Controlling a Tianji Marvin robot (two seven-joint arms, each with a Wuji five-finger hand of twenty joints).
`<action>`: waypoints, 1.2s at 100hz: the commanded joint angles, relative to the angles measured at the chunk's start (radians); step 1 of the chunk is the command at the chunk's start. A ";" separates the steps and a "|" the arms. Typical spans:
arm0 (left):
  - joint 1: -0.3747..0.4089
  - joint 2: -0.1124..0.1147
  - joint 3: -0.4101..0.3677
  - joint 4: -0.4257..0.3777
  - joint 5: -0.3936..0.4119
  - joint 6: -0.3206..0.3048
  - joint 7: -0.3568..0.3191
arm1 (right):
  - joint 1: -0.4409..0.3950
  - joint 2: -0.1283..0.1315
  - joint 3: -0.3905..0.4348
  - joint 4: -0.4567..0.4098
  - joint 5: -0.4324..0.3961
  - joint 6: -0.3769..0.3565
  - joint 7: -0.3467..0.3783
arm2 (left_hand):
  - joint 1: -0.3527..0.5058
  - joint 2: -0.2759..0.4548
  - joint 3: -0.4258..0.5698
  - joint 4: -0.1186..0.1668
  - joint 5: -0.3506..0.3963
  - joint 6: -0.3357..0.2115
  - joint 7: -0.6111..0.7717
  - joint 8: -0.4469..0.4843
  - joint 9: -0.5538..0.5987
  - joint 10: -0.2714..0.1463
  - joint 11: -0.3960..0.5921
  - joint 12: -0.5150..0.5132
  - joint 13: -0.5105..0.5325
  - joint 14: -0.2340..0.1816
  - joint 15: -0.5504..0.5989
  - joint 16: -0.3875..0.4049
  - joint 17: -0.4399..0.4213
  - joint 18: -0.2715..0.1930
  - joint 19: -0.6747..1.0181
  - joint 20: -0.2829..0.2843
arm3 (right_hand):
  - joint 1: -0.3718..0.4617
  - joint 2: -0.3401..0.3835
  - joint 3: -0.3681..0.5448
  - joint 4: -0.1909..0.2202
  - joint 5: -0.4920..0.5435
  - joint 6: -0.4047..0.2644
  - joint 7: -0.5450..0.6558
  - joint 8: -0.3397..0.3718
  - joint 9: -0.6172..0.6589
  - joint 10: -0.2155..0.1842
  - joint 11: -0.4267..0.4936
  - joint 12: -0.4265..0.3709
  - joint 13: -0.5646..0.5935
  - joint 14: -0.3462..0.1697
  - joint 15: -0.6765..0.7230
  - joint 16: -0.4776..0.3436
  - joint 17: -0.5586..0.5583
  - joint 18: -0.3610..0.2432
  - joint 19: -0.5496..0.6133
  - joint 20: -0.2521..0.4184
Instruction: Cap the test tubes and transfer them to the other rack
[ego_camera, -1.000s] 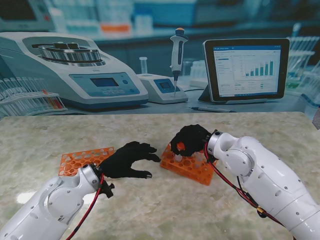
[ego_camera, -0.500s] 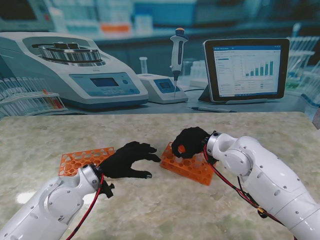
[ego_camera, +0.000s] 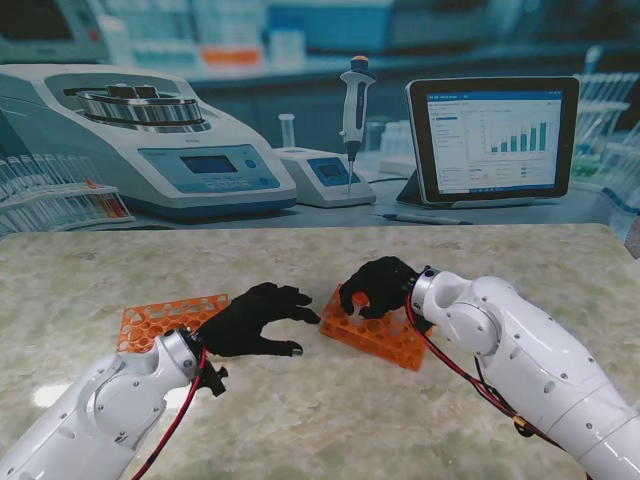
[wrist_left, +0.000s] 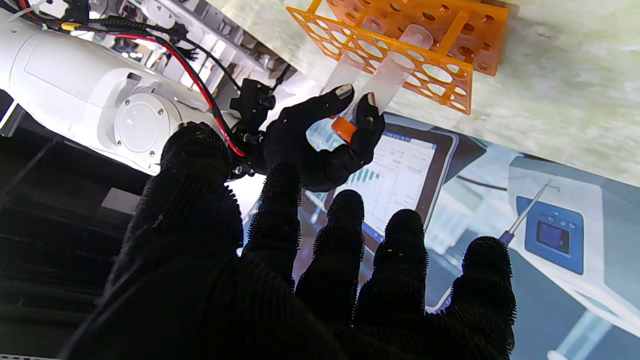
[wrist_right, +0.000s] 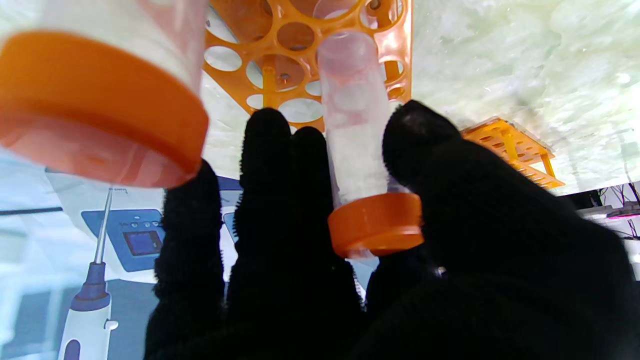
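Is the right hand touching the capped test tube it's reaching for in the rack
Touching. The right wrist view shows the right hand with fingers pressed against both sides of the capped test tube.

Bare marble tabletop (ego_camera: 330, 420) lies open nearer to me. Between the two orange plastic racks (ego_camera: 375, 335) (ego_camera: 150, 320) sits the black-gloved left hand (ego_camera: 255, 320) — blocking that gap.

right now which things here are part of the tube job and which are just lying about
Part of the job:
right hand
capped tube it grips
second capped tube
near rack
other rack
left hand, open

Lying about:
tablet
pipette
centrifuge
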 joint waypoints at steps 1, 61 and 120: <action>0.002 0.001 -0.001 -0.006 0.002 0.004 -0.003 | -0.013 -0.003 0.001 -0.003 0.003 0.001 -0.002 | -0.005 0.023 -0.018 -0.022 -0.003 -0.024 -0.014 -0.005 0.009 -0.010 -0.014 -0.013 0.007 -0.003 -0.010 -0.017 -0.010 -0.002 -0.053 -0.026 | -0.024 0.030 -0.025 -0.003 -0.042 0.040 -0.006 -0.025 -0.044 -0.075 -0.032 -0.049 -0.043 0.027 -0.066 -0.037 -0.063 0.047 -0.041 -0.019; 0.004 0.001 -0.004 -0.006 -0.002 0.005 -0.003 | -0.055 -0.009 0.045 -0.020 -0.037 -0.013 -0.077 | -0.010 0.038 -0.018 -0.022 -0.014 -0.008 -0.024 -0.010 0.003 0.002 -0.019 -0.017 0.005 0.000 -0.013 -0.018 -0.012 -0.006 -0.059 -0.027 | -0.184 0.119 -0.080 0.102 -0.037 0.144 -0.323 0.085 -0.203 -0.038 -0.121 -0.291 -0.278 0.117 -0.263 -0.265 -0.331 0.142 -0.228 -0.149; 0.006 -0.009 0.001 -0.001 -0.010 0.005 0.033 | -0.307 -0.021 0.281 -0.244 -0.074 -0.078 -0.194 | -0.014 0.072 -0.022 -0.023 -0.039 0.045 -0.067 -0.040 -0.012 0.005 -0.023 -0.025 0.033 0.006 -0.002 -0.012 0.001 -0.005 -0.056 -0.024 | -0.194 0.158 -0.105 0.105 -0.053 0.168 -0.359 0.093 -0.199 -0.045 -0.133 -0.322 -0.285 0.066 -0.300 -0.331 -0.333 0.136 -0.249 -0.195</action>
